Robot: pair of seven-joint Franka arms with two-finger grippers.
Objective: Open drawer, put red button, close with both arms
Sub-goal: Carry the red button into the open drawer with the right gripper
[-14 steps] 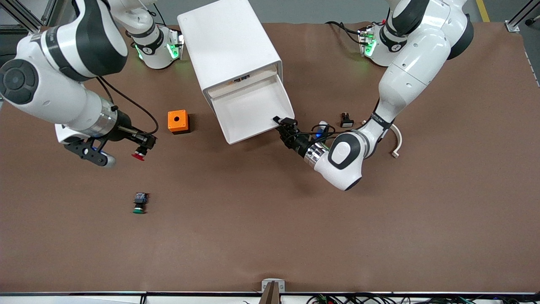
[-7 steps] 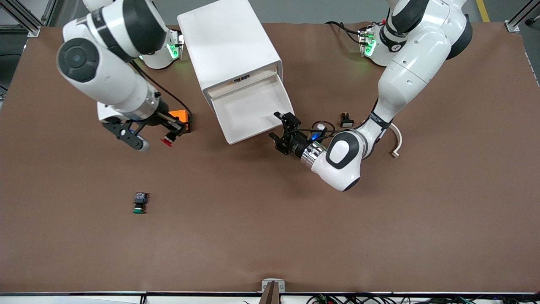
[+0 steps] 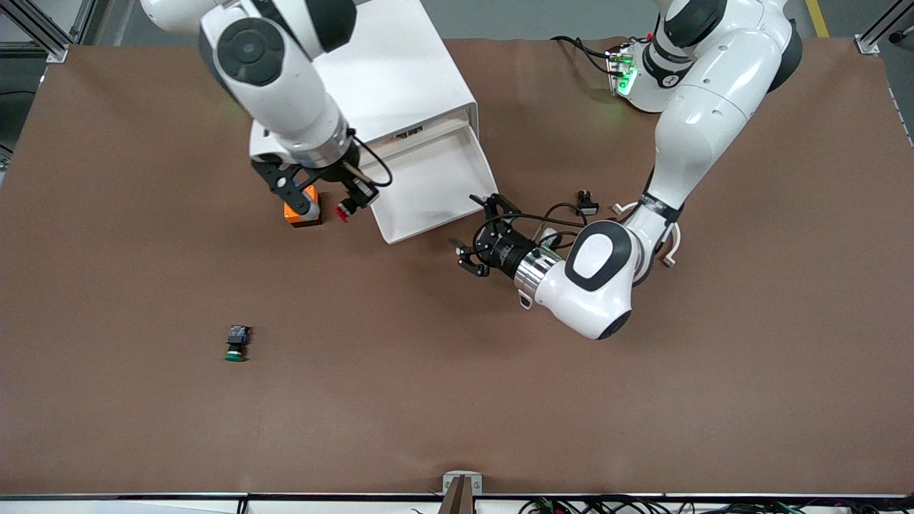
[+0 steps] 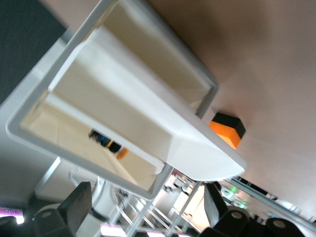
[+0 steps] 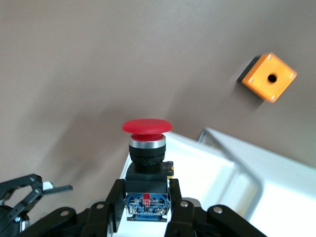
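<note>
On the brown table (image 3: pixel 457 400) stand a white cabinet (image 3: pixel 389 78) and an orange box (image 3: pixel 308 214).

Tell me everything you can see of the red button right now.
The red button has a round, domed red cap, a metal-looking ring under it, a black neck and a black-and-blue body with a small label. It is held up in the air with its cap pointing away from the wrist, the right gripper shut on its body. It hangs over the rim of the pulled-out white plastic drawer, beside the orange box.
</note>
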